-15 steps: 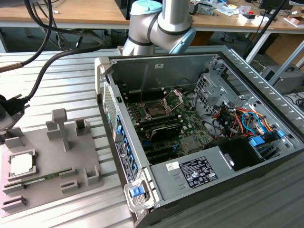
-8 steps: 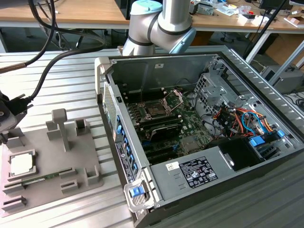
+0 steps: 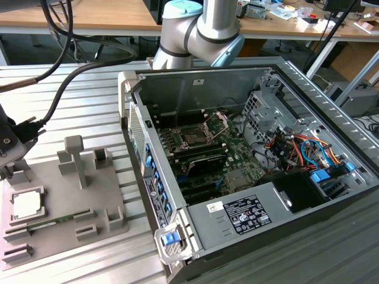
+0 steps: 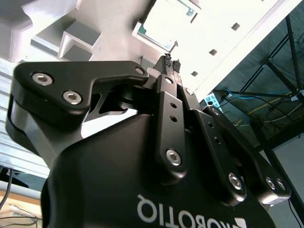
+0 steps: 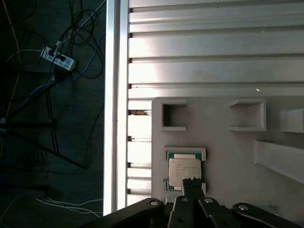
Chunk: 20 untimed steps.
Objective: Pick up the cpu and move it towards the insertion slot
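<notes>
The cpu (image 3: 26, 204) is a flat silvery square with a thin green rim. It lies flat in the square recess of the grey plastic tray (image 3: 68, 198) at the exterior view's left. In the first wrist view my gripper (image 5: 192, 182) hangs over one edge of the cpu (image 5: 184, 169), its fingertips close together with a narrow gap. The second wrist view looks along the black fingers, with the gripper (image 4: 170, 61) tip just short of the cpu (image 4: 166, 21). The insertion slot (image 3: 193, 137) sits in the open computer case, its metal plate hinged up.
The tray (image 5: 223, 156) carries raised posts and small pockets around the recess, and a green memory stick (image 3: 50, 223) lies along its front. The case wall (image 3: 139, 148) stands between tray and socket. Thick cables (image 3: 65, 71) hang over the ribbed aluminium table. The table edge (image 5: 111, 109) runs close to the tray.
</notes>
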{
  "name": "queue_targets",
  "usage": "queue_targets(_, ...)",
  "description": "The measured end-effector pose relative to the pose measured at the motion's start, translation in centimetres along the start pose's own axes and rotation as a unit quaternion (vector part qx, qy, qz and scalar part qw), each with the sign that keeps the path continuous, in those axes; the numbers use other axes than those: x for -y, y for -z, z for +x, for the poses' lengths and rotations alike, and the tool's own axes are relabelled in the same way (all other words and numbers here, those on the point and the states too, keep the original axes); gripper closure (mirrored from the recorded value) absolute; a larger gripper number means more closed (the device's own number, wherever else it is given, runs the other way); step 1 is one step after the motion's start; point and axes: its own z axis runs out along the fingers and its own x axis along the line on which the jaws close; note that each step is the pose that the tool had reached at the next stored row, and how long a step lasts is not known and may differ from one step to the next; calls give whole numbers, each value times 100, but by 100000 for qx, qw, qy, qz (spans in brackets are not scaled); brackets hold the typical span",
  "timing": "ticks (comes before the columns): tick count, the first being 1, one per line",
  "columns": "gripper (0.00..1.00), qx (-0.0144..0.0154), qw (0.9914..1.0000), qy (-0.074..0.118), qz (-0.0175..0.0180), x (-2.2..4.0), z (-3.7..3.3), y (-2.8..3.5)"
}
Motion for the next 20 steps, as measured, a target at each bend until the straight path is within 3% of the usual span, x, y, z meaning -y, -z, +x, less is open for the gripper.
queue_targets(20,89,0,100000,3,3,41,-2,1)
